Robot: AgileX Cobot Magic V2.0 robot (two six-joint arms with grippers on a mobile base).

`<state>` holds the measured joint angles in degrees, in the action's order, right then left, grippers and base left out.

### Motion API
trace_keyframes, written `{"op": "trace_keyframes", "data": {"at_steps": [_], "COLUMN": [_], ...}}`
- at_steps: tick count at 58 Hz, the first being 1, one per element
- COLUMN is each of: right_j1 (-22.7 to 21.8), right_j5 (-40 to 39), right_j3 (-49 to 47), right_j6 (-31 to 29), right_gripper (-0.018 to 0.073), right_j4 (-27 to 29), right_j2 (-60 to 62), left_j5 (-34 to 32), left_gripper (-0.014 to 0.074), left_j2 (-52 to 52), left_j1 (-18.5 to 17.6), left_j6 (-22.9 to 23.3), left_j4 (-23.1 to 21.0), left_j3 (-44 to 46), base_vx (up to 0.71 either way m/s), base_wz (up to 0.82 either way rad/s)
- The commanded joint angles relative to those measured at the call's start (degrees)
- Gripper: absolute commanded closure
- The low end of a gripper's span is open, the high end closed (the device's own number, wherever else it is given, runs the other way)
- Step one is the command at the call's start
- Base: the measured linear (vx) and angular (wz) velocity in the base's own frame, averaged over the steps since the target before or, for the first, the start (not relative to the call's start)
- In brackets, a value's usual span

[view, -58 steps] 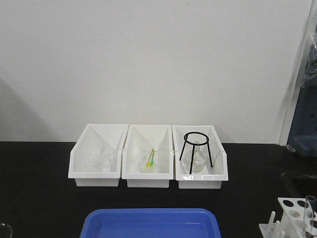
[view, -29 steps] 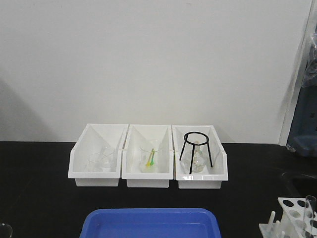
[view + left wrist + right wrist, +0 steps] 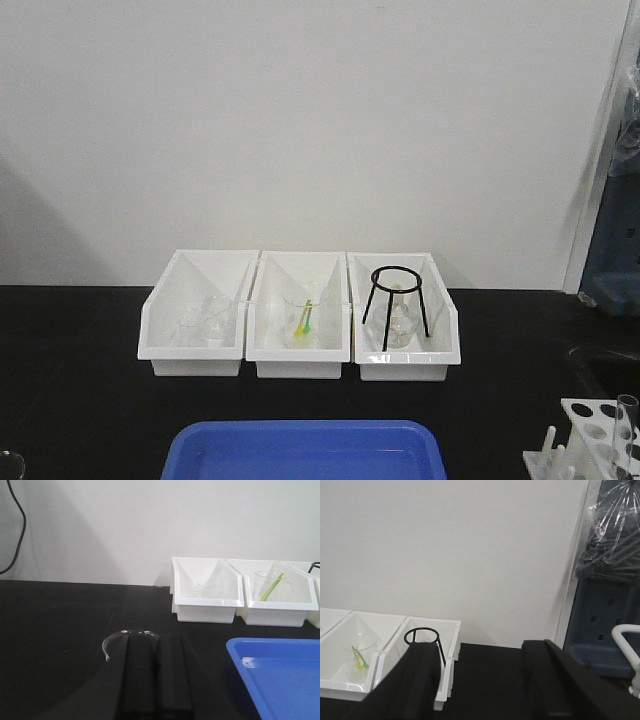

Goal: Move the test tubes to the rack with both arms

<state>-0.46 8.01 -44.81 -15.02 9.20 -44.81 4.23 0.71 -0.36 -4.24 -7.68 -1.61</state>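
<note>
Your rack [image 3: 590,440] sits at 4 o'clock on the counter [image 3: 80,380], one test tube [image 3: 624,430] standing up in it, nearer your open right claw [image 3: 480,690]; left claw [image 3: 155,672] looks closed.

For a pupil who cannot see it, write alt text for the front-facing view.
Three white plastic bins stand side by side on a black table, holding clear glassware and a black wire tripod. In front lies a blue plastic tray; a white holed rack holds one clear glass test tube.
</note>
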Motion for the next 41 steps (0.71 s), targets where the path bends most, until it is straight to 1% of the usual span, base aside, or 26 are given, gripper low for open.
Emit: {"op": "trace_keyframes", "data": {"at_steps": [1,28,35,38,41], "right_j1": [-0.3,-0.3,-0.3,-0.3,-0.3], "right_j5": [-4.8,-5.0,-6.2,-7.7,-10.0], "right_j3": [-1.9,-1.4,3.2,6.6,10.8], "right_j6": [-0.7,-0.7,-0.7,-0.5,0.2], "right_gripper": [0.0124,0.0136,0.0160,0.0173,0.0196], "right_j4": [-0.4,-1.0,-3.1,-4.6,-5.0], "right_j2": [0.5,1.0,5.3,7.7,10.5], "left_j5": [-4.2,-4.2,-4.2,-4.2,-4.2], "left_gripper": [0.0602,0.0602,0.0602,0.0602,0.0602], "left_j2": [0.7,0.7,0.7,0.7,0.7], "left_j1": [0.0,0.0,0.0,0.0,0.0], "left_j6": [-0.1,-0.1,-0.1,-0.1,-0.1], "left_j4": [-0.5,-0.5,-0.5,-0.5,-0.5], "left_j3": [1.5,1.5,1.5,1.5,1.5], "base_vx": [0.00,0.00,0.00,0.00,0.00], "base_wz": [0.00,0.00,0.00,0.00,0.00]}}
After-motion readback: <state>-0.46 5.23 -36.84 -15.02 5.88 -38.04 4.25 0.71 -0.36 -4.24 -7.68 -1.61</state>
